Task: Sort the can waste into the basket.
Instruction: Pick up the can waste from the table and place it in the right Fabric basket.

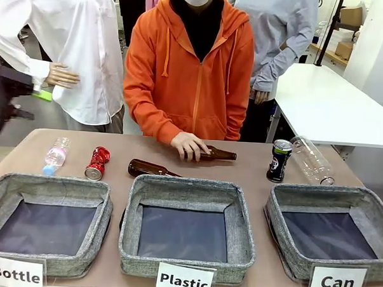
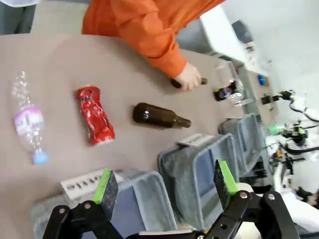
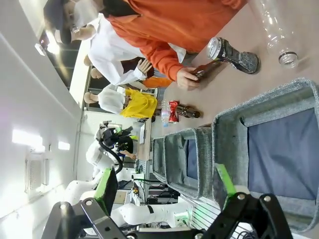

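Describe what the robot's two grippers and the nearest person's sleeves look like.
The left gripper and right gripper look alike: black jointed fingers with silver bolts, each tipped with a bright green pad. The person wears an orange zip hoodie with drawstrings and long cuffed sleeves.

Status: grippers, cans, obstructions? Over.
Left gripper, right gripper open, empty. Red can lying far left, dark can upright beyond Can basket; neither binned. Person's hand on brown bottle mid-table.
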`<state>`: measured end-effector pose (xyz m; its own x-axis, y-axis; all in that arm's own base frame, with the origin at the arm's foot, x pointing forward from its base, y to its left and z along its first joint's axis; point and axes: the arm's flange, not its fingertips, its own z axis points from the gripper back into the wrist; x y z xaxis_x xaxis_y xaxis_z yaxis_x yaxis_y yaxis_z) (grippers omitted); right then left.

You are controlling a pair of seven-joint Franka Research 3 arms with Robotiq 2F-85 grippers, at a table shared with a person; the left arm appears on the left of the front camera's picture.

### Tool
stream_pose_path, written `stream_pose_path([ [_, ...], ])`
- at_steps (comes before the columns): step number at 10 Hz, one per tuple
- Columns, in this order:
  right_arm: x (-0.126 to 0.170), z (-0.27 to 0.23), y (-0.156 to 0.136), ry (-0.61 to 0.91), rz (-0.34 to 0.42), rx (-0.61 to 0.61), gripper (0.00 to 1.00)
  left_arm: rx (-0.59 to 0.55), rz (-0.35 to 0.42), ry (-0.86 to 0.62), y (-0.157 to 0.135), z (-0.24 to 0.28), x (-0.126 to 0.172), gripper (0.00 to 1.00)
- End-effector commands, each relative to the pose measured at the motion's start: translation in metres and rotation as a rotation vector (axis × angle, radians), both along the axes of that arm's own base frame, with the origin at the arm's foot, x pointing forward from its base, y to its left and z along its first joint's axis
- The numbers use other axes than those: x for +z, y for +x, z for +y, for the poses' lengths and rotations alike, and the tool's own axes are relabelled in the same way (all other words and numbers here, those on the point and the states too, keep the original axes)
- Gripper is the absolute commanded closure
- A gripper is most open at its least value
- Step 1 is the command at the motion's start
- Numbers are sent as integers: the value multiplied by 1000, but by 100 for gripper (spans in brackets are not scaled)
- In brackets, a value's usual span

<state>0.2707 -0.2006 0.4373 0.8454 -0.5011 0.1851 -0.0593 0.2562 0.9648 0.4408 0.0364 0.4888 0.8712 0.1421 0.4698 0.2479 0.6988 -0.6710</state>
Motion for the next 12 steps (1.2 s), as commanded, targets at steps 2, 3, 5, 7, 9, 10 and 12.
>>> stream_pose_path([
  [2,2,-2,2,3,-31,2,0,4,-4,151,43,-50,-26,0],
  [3,2,-2,2,3,-31,2,0,-12,64,26,48,-23,-16,0],
  [5,2,-2,2,3,-31,2,0,-20,58,-166,15,62,17,0],
  [7,2,-2,2,3,-31,2,0,69,-9,-291,-44,165,38,0],
  [9,2,-2,2,3,-31,2,0,102,-31,-377,-104,232,32,0],
  [10,2,-2,2,3,-31,2,0,62,-33,-423,-126,252,27,0],
  [12,2,-2,2,3,-31,2,0,96,-81,-552,-172,286,1,0],
])
